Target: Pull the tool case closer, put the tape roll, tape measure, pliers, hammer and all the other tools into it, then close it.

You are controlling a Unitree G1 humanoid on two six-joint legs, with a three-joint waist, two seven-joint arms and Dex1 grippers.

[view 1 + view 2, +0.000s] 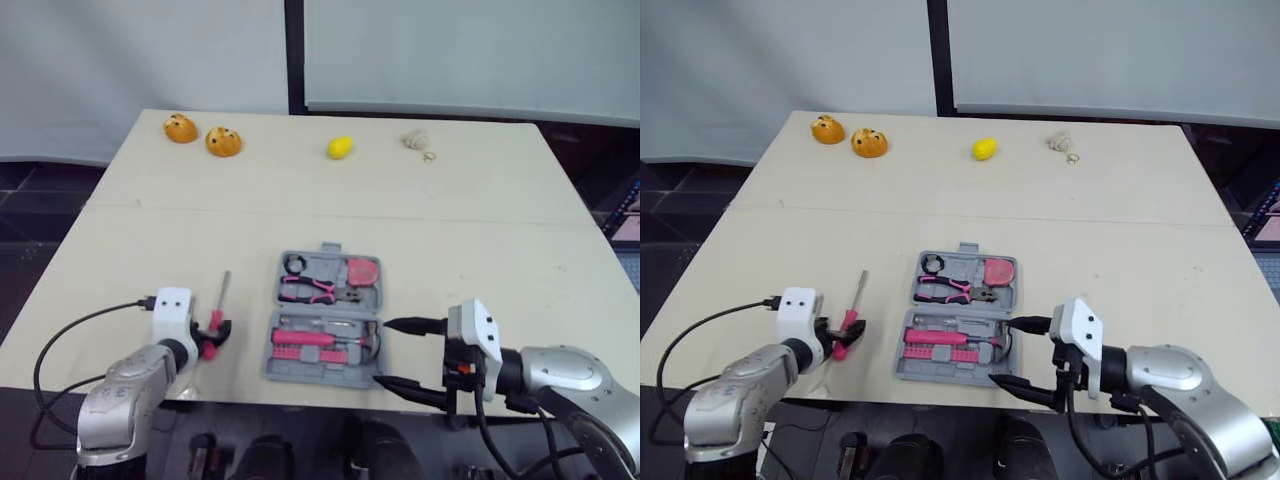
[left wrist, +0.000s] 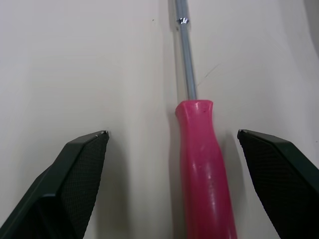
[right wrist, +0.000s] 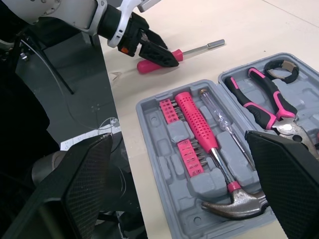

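The thing to handle now seems to be the pink-handled screwdriver with a thin steel shaft (image 2: pixel 204 164). It lies flat on the pale beige table (image 1: pixel 480 220) at 9 o'clock of the open grey plastic tool case (image 3: pixel 149 129), near it but not touching. Its shaft points toward 12 o'clock and its handle toward 6 o'clock. The left gripper (image 1: pixel 214 337) is low over the handle with its jaws released and wide, one on each side of the handle and neither touching it. I judge this tool to be light and stiff. The handle looks like smooth, glossy plastic, so it may slip, and because it is round it may roll away if only one jaw pushes it. The best place to take hold is the thick middle of the handle, across its width; the shaft is too thin and hard for a sure grip. The case sits near the 6 o'clock edge of the table, and it already holds the black-and-pink pliers (image 3: pixel 264 94), the pink-handled hammer (image 3: pixel 199 124), the black tape roll (image 1: pixel 295 263) and the round pink tape measure (image 1: pixel 363 270). The right gripper (image 1: pixel 383 352) waits at 3 o'clock of the near half of the case, with its jaws spread and empty.
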